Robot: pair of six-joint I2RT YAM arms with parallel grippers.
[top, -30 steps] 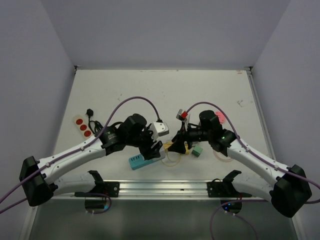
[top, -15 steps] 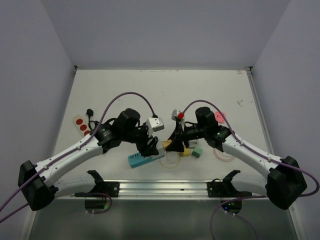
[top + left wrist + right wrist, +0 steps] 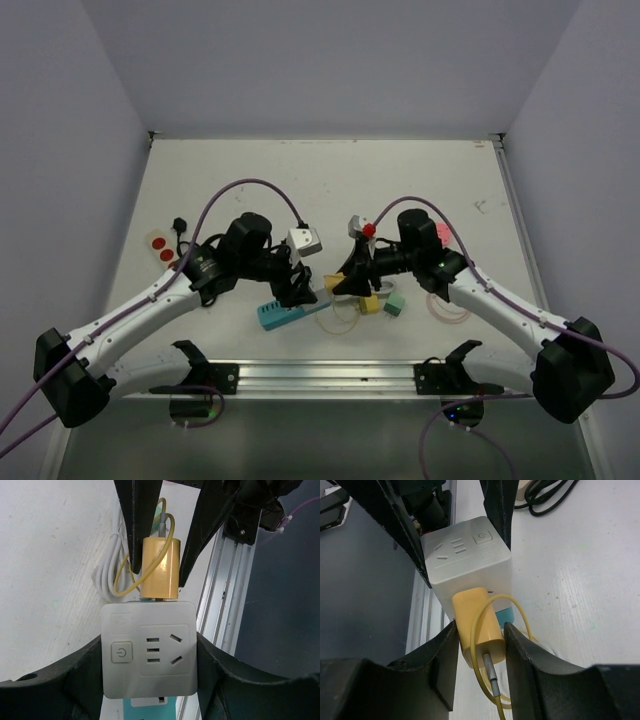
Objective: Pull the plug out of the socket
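A white cube socket (image 3: 148, 650) with a power button is held off the table, clamped between my left gripper's (image 3: 148, 652) black fingers. A yellow plug (image 3: 160, 567) with a yellow cable sits against the socket's side, and I cannot tell if its pins are fully in. My right gripper (image 3: 479, 630) is shut on the plug (image 3: 477, 620), one finger on each side. The socket (image 3: 465, 555) shows beyond it. In the top view both grippers meet above the near middle of the table, left (image 3: 300, 285) and right (image 3: 345, 283).
A teal power strip (image 3: 280, 313) lies just below the grippers, with a yellow cable loop (image 3: 340, 315), a yellow block (image 3: 368, 303) and a green block (image 3: 394, 303) beside it. A white strip with red buttons (image 3: 160, 250) lies at the left. A metal rail (image 3: 330, 375) runs along the near edge.
Both wrists have shifted a little upward. The socket and the plug stay together between the two grippers.
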